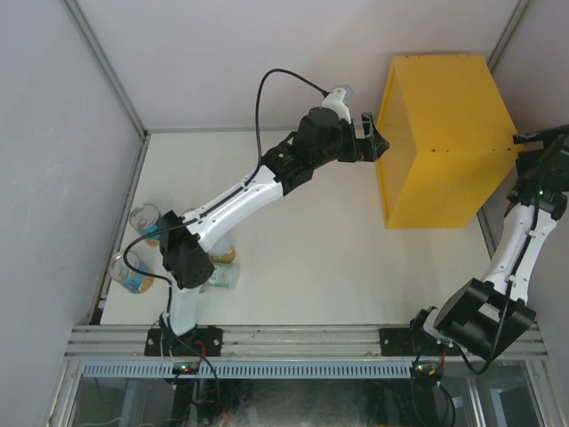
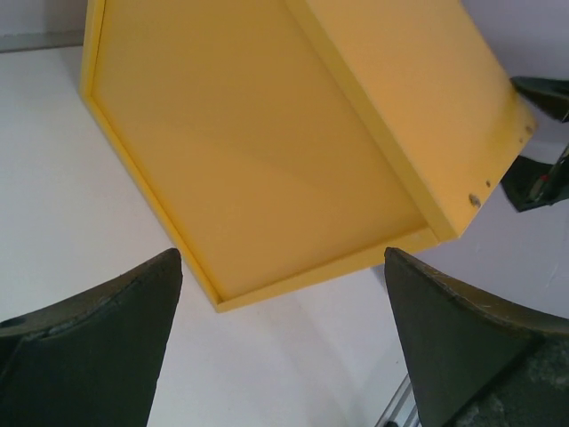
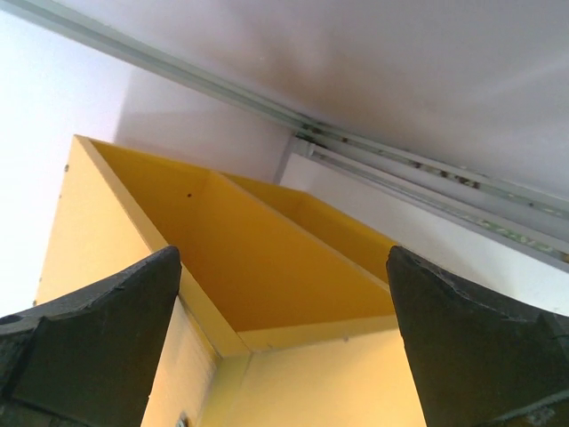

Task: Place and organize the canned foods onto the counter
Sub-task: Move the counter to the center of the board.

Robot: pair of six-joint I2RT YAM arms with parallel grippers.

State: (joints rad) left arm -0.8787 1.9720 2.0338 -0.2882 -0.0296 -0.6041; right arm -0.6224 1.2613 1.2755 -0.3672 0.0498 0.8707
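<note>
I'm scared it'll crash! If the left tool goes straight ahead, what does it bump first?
Probably the yellow shelf unit: the open left tool points at it with nothing between them, though depth is unclear.

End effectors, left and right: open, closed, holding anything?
Left end effector: open, empty.
Right end effector: open, empty.

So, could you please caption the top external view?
Open left hand beside the yellow counter; cans wait at near left.

- Bright yellow box-shaped shelf unit (image 1: pixel 444 142) blocks the far right; white tabletop (image 1: pixel 311 258) left of it lies open.
- White left arm (image 1: pixel 236 200) overhangs metal cans (image 1: pixel 145 221), near left.
</note>
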